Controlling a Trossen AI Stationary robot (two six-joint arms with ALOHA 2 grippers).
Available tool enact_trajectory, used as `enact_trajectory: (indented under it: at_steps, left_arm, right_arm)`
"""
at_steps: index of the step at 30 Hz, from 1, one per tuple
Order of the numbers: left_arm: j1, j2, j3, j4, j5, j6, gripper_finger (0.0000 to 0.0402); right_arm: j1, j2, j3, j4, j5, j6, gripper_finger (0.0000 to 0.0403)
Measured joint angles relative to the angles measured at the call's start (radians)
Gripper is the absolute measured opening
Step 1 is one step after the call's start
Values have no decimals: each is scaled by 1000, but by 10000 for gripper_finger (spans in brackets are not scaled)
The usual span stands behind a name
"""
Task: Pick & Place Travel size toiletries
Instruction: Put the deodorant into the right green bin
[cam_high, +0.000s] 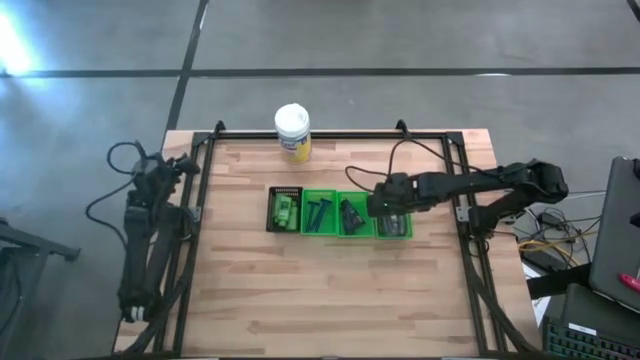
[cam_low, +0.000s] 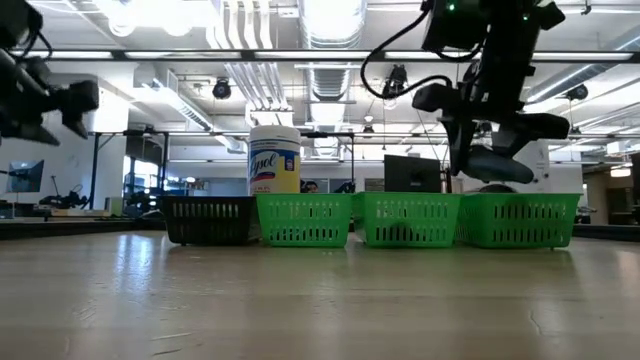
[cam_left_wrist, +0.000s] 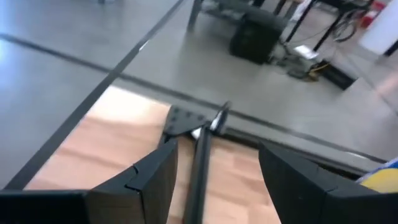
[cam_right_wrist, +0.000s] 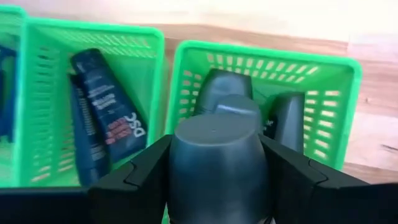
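Four small bins stand in a row mid-table. The black bin (cam_high: 285, 210) holds bright green bottles (cam_high: 287, 213). A green bin (cam_high: 320, 213) holds blue razors, the green bin beside it (cam_high: 352, 215) dark flat packets (cam_right_wrist: 102, 106). The rightmost green bin (cam_high: 394, 224) holds grey tubes (cam_right_wrist: 231, 93). My right gripper (cam_high: 390, 205) hangs over this last bin, shut on one more grey tube (cam_right_wrist: 214, 165). My left gripper (cam_left_wrist: 214, 180) is open, moving at the table's left edge (cam_high: 150, 195). My right gripper pinches the grey tube between its two fingers (cam_right_wrist: 140, 174), one on each flat side (cam_right_wrist: 180, 168), coming from above and pointing down. The tube's rounded end faces the wrist camera. It is lifted clear, above the rightmost bin's rim (cam_low: 520, 200).
A yellow jar with a white lid (cam_high: 292, 132) stands near the table's far edge, behind the bins. A dark metal frame (cam_high: 330, 135) runs around the table. Bare wood lies on the near half (cam_high: 330, 300). Cables and equipment sit off the right side (cam_high: 560, 250).
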Motion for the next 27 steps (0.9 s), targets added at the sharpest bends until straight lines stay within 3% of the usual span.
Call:
enact_trajectory:
  at_steps: [9, 14, 21, 27]
  left_arm:
    - [47, -3, -191, 6, -1, -5, 229]
    - [49, -4, -195, -77, 72, -10, 229]
    - [48, -4, -196, -75, 73, -12, 229]
    - [37, -4, -195, -76, 73, -11, 229]
  right_arm:
    - [2, 46, -19, -31, 36, 27, 204]
    - [1, 51, -44, -17, 43, 56, 237]
    - [3, 49, -65, 28, 27, 47, 287]
    - [2, 45, 6, 21, 55, -39, 318]
